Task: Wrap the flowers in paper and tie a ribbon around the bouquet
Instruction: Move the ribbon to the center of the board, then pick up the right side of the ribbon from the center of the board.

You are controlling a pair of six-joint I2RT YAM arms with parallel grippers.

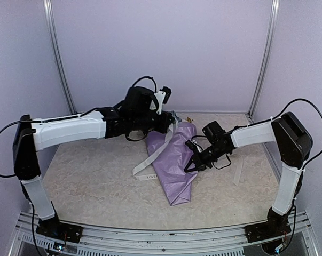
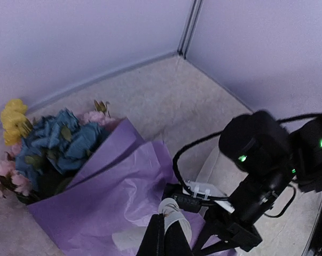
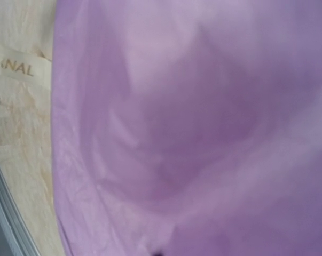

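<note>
One bouquet (image 1: pixel 174 160) lay on the bench (image 1: pixel 96 181), its flowers (image 2: pixel 54 141) toward the far wall in one lilac paper (image 2: pixel 107 197) cone. One ribbon (image 1: pixel 150 160) trailed beside it, pinched in the closed left gripper (image 2: pixel 165 221). The right gripper (image 1: pixel 191 164), closed, sat at the paper's right side.

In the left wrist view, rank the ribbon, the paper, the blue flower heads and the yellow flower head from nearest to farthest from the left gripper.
1. ribbon: pinched in the left gripper, bottom centre.
2. paper: just ahead, spreading left.
3. blue flower heads: at the paper's open end, left.
4. yellow flower head: far left, beyond the blue ones.
</note>
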